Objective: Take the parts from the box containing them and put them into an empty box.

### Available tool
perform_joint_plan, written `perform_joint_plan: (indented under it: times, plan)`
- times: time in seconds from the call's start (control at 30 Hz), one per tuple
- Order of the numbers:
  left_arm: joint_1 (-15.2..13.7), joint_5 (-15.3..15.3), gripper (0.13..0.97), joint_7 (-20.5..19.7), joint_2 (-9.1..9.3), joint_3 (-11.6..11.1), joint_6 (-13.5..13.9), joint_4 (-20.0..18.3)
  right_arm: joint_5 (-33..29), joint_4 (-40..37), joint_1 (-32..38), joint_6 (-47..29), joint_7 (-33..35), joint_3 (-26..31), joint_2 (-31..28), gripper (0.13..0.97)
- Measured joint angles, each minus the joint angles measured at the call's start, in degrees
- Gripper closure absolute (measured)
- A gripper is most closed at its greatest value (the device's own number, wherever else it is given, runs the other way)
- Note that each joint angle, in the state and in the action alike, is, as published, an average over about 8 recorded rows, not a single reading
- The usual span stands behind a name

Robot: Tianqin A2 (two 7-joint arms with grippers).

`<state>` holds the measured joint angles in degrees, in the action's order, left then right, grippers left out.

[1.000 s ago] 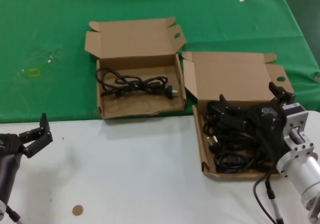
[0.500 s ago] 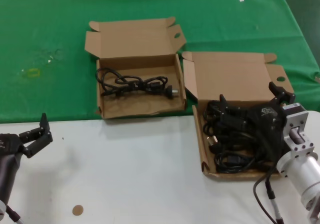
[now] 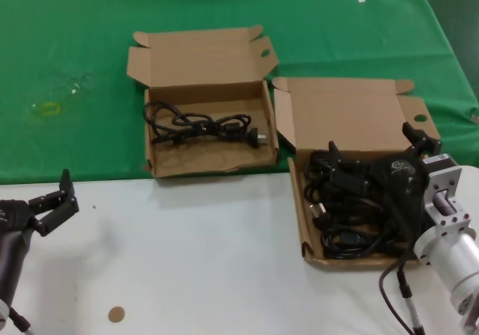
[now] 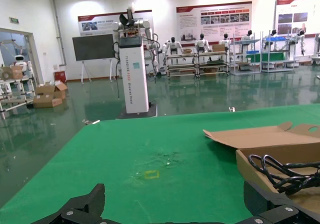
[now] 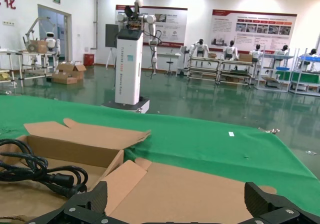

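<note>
Cord [image 3: 203,125] in left box [image 3: 209,163] lies left-right, plug pointing right.

Two open cardboard boxes: the left box [image 3: 161,164] holds one power cord [image 3: 203,125], the right box [image 3: 303,223] a tangled pile of cords [image 3: 346,208] beyond counting

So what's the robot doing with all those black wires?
It is moving power cords from one cardboard box to another. The right gripper is open, low over the pile of cords in the full box. One cord already lies in the other box. The left gripper waits open over the white table.
</note>
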<state>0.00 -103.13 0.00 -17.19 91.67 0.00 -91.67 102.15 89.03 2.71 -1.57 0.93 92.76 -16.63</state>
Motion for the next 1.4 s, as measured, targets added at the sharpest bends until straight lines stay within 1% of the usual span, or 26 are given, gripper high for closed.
perform_joint_plan:
  times: [1.4]
  plan:
    - [0.0,0.0,0.132,0.0,0.00,0.0,0.0,0.0,0.0,0.0,0.0,0.0,0.0,0.0,0.0,0.129]
